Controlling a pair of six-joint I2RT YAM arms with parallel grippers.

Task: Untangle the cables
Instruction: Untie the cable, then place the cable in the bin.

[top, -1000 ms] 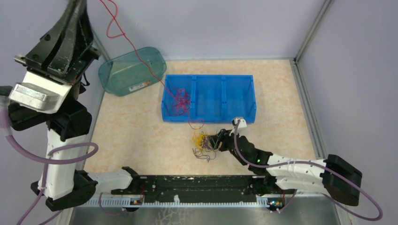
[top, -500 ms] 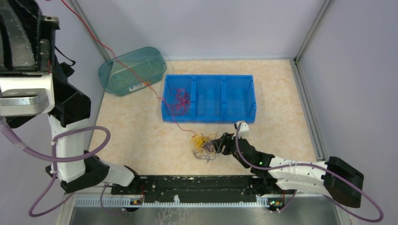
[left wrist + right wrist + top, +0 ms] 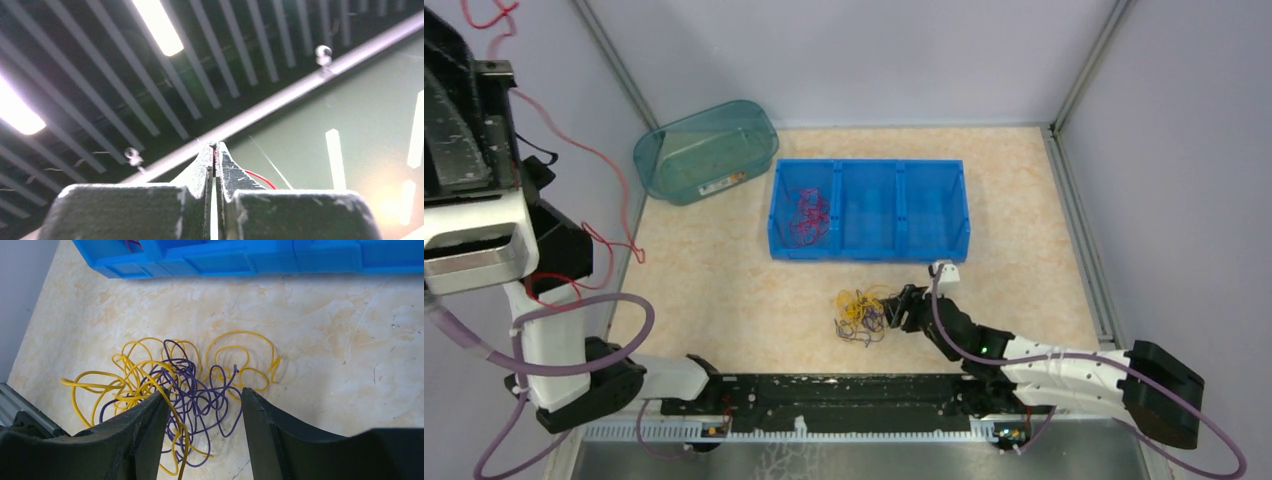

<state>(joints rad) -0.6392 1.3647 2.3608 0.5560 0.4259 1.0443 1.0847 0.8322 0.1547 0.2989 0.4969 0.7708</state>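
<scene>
one strand up, a knot left on the table

the left tool, pressed together on a red cable, holds it high above the table, seemingly so its curls hang free of the rest; the cable trails down beside the left arm. more red strands lie in the left compartment of the blue bin. just in front of the bin, the right tool sits low, jaws spread around the yellow and purple tangle, likely placed to pin or pick it.
</scene>
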